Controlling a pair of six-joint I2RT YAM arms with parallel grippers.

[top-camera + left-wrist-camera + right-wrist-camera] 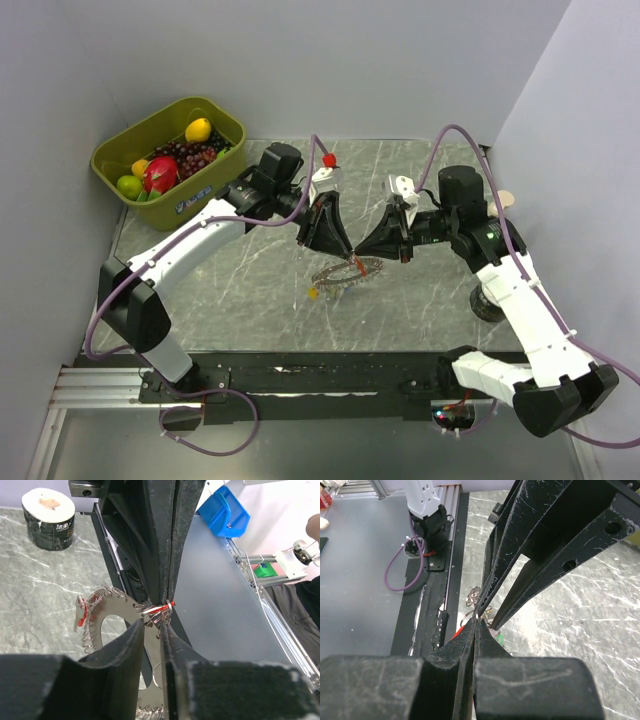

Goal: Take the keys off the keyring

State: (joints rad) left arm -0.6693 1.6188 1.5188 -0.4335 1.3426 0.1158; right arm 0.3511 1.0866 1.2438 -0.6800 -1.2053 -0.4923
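The keyring (345,273), a silvery coiled loop, hangs above mid-table from where both grippers meet. A yellow key (313,293) hangs from it at its left. In the left wrist view the keyring (95,630) carries a red key (82,612), and a second red key (162,608) sits among small wire rings. My right gripper (162,604) reaches in nearly level from the right, shut on those wire rings; its tips (476,619) press flat together on a thin silver ring. My left gripper (152,622) has a narrow gap between its jaws, set around the same wire rings, tip to tip with the right (355,256).
An olive bin of fruit (218,160) stands at the back left. A roll of tape (49,519) sits on the marble top near the right arm. A blue bin (227,512) and a rail frame lie beyond the near edge.
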